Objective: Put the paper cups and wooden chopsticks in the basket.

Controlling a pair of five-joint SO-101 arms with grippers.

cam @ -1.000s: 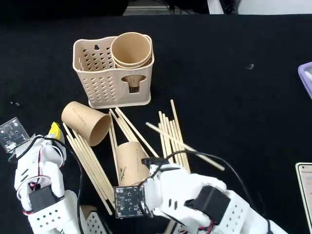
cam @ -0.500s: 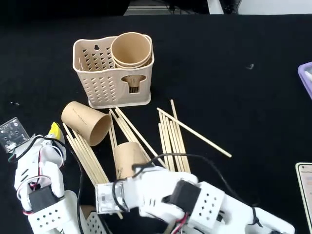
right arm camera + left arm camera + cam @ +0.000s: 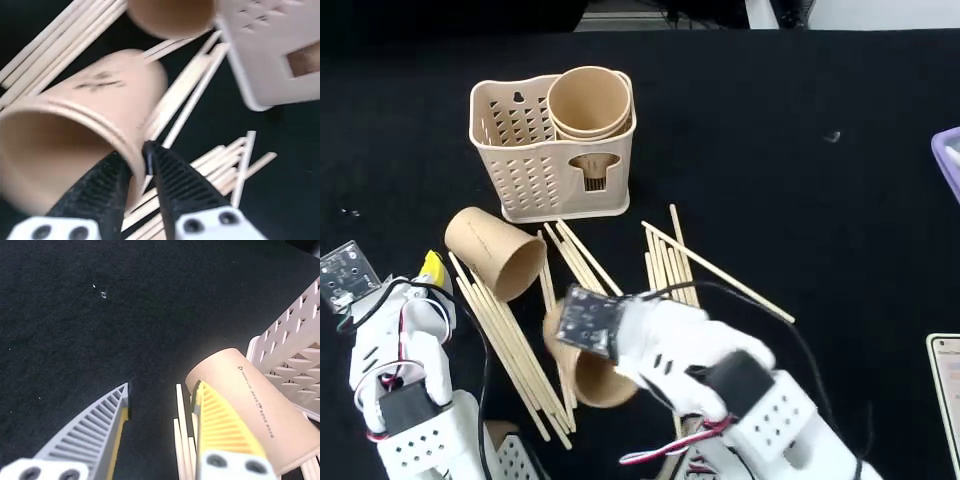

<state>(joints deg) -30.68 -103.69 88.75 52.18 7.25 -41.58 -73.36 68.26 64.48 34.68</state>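
Pinching a cup (image 3: 592,378) by its rim at lower centre with the right end effector (image 3: 145,150). Left end effector (image 3: 160,387) part open at lower left, beside a second cup (image 3: 495,252). Chopsticks (image 3: 670,270) strewn on the surface (image 3: 820,250); basket (image 3: 550,190) at upper left.

Nothing written can be read here. A thin line of small dark print runs along the side of the lying cup (image 3: 260,405), just beside one finger of the left gripper (image 3: 161,387), but its letters are too small to make out. The gripped cup (image 3: 95,95), its rim pinched in the right gripper (image 3: 136,152), bears dark marks blurred beyond reading. A phone or tablet at the edge of the desk (image 3: 820,200), well apart from both grippers, carries faint marks too small to read.
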